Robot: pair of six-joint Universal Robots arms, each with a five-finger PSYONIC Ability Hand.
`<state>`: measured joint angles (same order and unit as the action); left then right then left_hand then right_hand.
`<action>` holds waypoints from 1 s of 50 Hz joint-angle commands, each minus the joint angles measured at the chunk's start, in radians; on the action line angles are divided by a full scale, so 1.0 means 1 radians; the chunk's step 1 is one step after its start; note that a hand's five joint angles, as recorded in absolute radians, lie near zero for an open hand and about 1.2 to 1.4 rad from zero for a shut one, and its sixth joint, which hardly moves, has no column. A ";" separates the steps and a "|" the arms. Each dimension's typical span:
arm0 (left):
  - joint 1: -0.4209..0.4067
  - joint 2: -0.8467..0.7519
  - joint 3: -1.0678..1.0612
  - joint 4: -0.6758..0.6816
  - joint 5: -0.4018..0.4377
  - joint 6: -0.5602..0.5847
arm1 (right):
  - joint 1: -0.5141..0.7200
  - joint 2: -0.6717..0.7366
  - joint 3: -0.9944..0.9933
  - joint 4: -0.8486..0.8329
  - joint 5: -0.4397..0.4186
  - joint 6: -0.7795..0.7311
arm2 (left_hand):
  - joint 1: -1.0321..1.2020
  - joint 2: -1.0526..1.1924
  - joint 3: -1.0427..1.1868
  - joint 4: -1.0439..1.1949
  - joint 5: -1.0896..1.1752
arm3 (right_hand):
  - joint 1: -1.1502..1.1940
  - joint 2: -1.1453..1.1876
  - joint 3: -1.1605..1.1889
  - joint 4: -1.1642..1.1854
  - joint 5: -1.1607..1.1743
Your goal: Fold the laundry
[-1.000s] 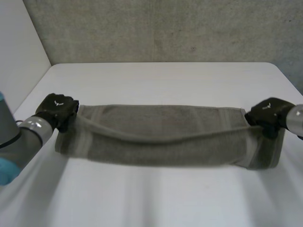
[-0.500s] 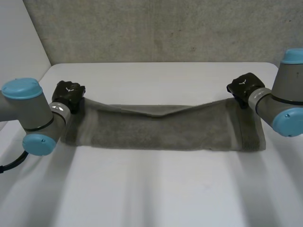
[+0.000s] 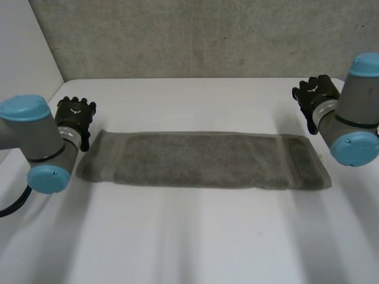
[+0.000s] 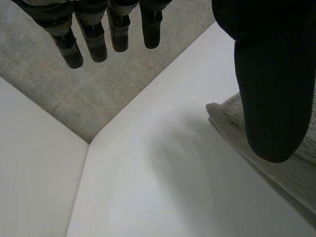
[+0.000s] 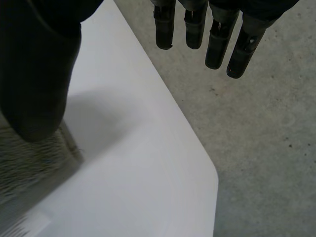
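Grey-brown terry, the folded towel (image 3: 201,161) lay flat as a long band across the middle of the white table (image 3: 195,248), its long sides parallel to the table's far edge. In the head view the left hand (image 3: 76,112) was just beside the towel's far left corner, fingers straight and spread, gripping nothing. A small white mark on its back was too small to read. The right hand (image 3: 314,92) was by the table's far right corner, a little apart from the towel's far right corner, fingers likewise splayed and empty.

In the left wrist view the left hand's fingers (image 4: 94,34) hung straight and separate, and its thumb (image 4: 274,89) stood over the towel's end (image 4: 296,182), with bare table (image 4: 163,187) under the palm.

In the right wrist view the fingers (image 5: 217,39) were extended and apart. The thumb (image 5: 34,74) stood over the towel's corner (image 5: 24,158), near the table's rounded corner (image 5: 197,168).
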<state>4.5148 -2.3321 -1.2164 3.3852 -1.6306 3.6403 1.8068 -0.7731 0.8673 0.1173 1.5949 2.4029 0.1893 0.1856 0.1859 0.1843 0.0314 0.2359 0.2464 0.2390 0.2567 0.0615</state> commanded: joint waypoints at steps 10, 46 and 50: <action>0.000 0.353 -0.427 0.022 0.081 -0.020 | -0.109 -0.442 0.679 0.008 -0.219 0.136 | -0.002 0.001 0.001 0.003 -0.019 | 0.007 -0.003 0.004 -0.013 0.007; 0.030 0.467 -0.635 0.120 0.241 -0.220 | -0.337 -0.310 0.782 -0.289 -0.154 0.134 | -0.002 0.001 0.001 0.003 -0.019 | 1.160 1.150 1.157 1.140 1.160; 0.030 0.476 -0.635 0.120 0.241 -0.220 | -0.411 -0.316 0.740 -0.304 -0.118 0.055 | -0.002 0.001 0.001 0.003 -0.019 | 1.160 1.150 1.157 1.140 1.160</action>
<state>4.5451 -1.8655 -1.8510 3.5059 -1.3899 3.4207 1.4786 -1.0772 1.6559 -0.1677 1.4092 2.5404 0.1804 0.1753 0.1758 0.1751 0.0312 1.3156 1.3404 1.3400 1.3385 1.1572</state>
